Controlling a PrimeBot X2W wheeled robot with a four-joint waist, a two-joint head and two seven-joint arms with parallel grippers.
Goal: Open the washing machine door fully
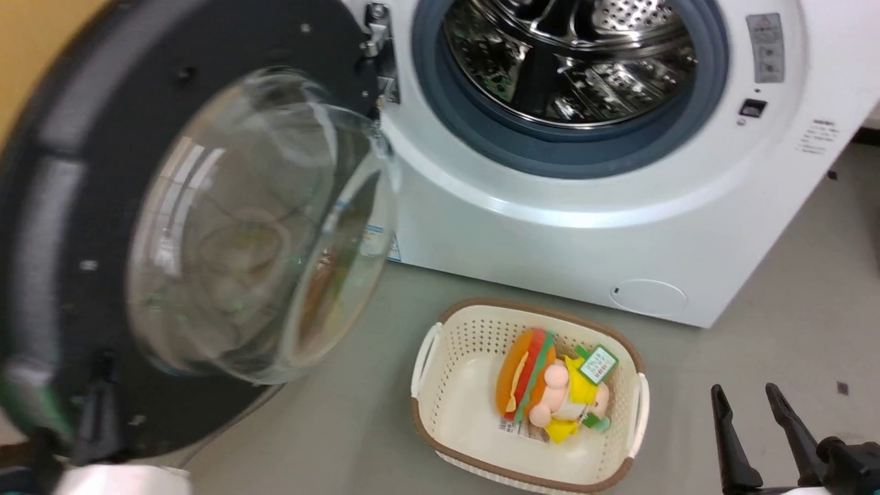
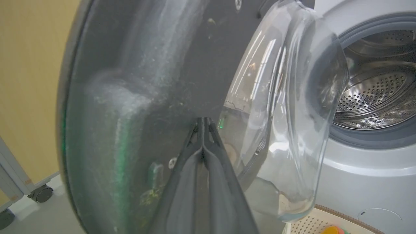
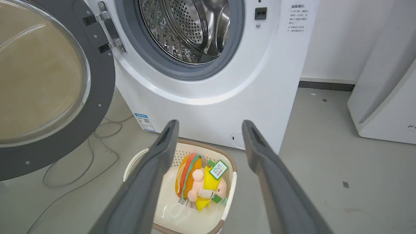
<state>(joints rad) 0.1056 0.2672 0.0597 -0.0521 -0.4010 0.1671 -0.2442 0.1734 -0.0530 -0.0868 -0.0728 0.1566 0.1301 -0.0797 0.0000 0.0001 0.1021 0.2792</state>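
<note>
The washing machine (image 1: 550,234) stands with its steel drum (image 1: 570,55) exposed. Its door (image 1: 82,172) is swung out to the left, inner black face and bulging glass bowl (image 1: 261,227) towards me. My left gripper (image 1: 103,364) is shut, and its joined tips (image 2: 203,122) rest against the door's inner black face (image 2: 146,81) beside the bowl. My right gripper (image 1: 746,388) is open with nothing between its fingers and hangs above the floor at the lower right; in the right wrist view the right gripper (image 3: 210,123) points towards the washing machine (image 3: 227,97), apart from the door (image 3: 100,91).
A cream basket (image 1: 454,330) holding a burger plush (image 1: 526,375) and a small doll sits on the floor before the machine. A cable (image 3: 81,162) lies under the door. A white appliance (image 3: 383,81) stands to the right, a wheeled cart (image 2: 40,193) to the left.
</note>
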